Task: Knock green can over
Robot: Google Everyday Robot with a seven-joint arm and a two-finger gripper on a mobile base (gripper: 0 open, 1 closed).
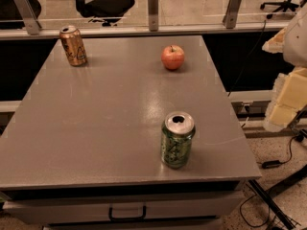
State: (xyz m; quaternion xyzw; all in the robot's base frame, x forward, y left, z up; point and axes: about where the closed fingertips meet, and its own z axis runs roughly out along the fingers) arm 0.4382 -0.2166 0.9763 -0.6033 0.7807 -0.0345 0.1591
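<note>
The green can [177, 140] stands upright on the grey table [105, 114], near the front edge and right of the middle. It has a green and pale patterned body and an opened silver top. My gripper [286, 102] is a pale shape at the right edge of the view, off the table. It is to the right of the can and well apart from it.
An orange-gold can [73, 45] stands upright at the table's far left corner. A red apple [172, 57] sits at the far middle right. A railing with metal posts [152, 4] runs behind the table. A drawer handle [127, 214] shows below the front edge. Cables [273, 164] lie on the floor at right.
</note>
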